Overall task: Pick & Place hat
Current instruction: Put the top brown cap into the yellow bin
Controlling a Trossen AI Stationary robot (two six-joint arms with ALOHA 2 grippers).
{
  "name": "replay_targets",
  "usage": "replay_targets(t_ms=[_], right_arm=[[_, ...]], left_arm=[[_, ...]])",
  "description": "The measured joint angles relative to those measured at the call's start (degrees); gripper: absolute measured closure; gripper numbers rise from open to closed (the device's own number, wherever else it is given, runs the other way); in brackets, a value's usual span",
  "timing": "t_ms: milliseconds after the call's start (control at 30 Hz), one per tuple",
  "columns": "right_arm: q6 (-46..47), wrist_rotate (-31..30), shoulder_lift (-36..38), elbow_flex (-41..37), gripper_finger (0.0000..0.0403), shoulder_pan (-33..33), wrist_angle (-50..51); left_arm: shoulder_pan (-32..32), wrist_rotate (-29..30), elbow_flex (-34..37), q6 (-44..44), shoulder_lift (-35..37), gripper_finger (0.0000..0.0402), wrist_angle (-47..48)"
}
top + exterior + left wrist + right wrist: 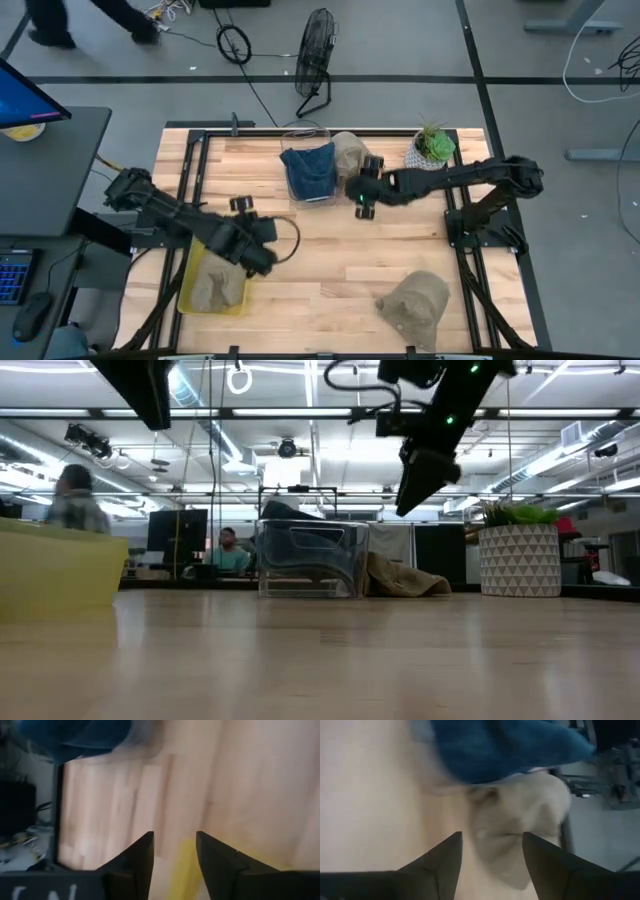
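High view: three tan hats (415, 303); two bins (309, 170)

No readable text

We are finding 0 legible words, labels, brands, numbers or signs anywhere in these views.

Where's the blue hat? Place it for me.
In the high view, the blue hat sits inside the clear bin at the table's far middle, beside a tan hat.
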State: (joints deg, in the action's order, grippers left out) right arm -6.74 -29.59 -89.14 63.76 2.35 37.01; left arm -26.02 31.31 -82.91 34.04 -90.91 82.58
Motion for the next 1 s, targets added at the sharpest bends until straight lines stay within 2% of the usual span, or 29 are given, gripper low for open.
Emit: replay_targets(t_ms=[67, 200, 267, 500, 567, 733, 867, 933, 1000], right_arm=[[-2.65, 2.15, 0.00, 0.00, 0.0190, 4.13, -2.10], [-6.33, 13.51, -0.07, 0.00, 0.0190, 12.23, -6.64], [-7.16, 17.01, -0.22, 0.00, 0.0190, 15.37, -8.19], [-7.97, 25.31, -4.30, 0.03, 0.0190, 20.82, -11.03], [-8.80, 25.23, -7.08, 0.03, 0.0190, 20.99, -12.82], [-8.99, 20.06, -12.95, 0.03, 0.0190, 20.99, -19.27], [-1.10, 19.59, -15.13, 0.03, 0.0194, 21.56, -19.00], [0.96, 20.87, -15.86, 0.03, 0.0208, 21.98, -18.31], [1.60, 21.46, -16.29, 0.03, 0.0238, 22.27, -16.74]], left_arm=[[2.81, 0.06, 0.00, -2.49, 0.00, 0.0241, 0.51], [7.37, 0.12, 0.00, -6.45, 0.00, 0.0237, 0.26], [9.15, 0.10, 0.00, -7.74, 0.00, 0.0237, 0.03], [13.07, 0.06, 0.02, -11.71, 0.00, 0.0237, -0.98], [13.88, 0.06, 0.02, -12.30, -0.02, 0.0237, -1.70], [15.35, 0.04, 0.04, -12.85, -0.04, 0.0237, -1.88], [15.37, 0.04, 0.05, -13.94, -0.04, 0.0237, -1.85], [15.35, 0.02, 0.07, -14.27, -0.04, 0.0237, -1.88], [15.33, 0.00, 0.07, -14.17, -0.04, 0.0237, -2.03]])
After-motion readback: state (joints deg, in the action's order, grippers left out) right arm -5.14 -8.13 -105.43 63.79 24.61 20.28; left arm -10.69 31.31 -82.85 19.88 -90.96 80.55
